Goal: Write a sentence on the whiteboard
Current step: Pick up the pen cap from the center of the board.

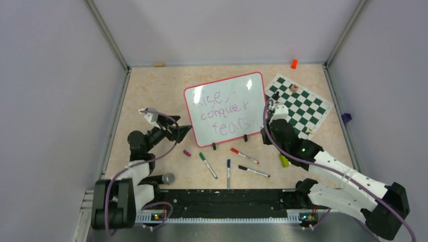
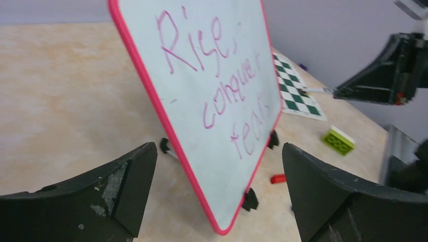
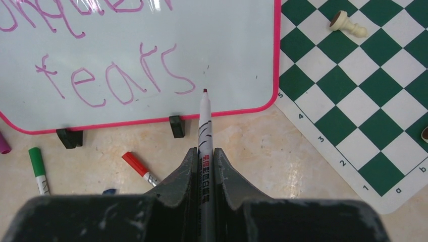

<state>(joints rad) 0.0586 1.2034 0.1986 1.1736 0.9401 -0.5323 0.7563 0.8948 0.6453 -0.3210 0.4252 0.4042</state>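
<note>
Beige tabletop holds the whiteboard point(image 1: 254, 98) mid-table, its sentence point(image 1: 224, 112) seemingly finished through "fears"; right gripper point(image 3: 205, 152) pinches a marker point(image 3: 204, 118) there, left gripper point(image 1: 182, 132) gapes empty near its left edge

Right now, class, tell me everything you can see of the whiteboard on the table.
The whiteboard is a glossy white rectangle with rounded corners and a thin red-pink rim. It stands tilted back on two small black feet on the table, beside the chess mat. Purple handwriting in three lines reads "Rise, conquer fears". The marker in the right tool points just past "fears"; contact cannot be told.
</note>
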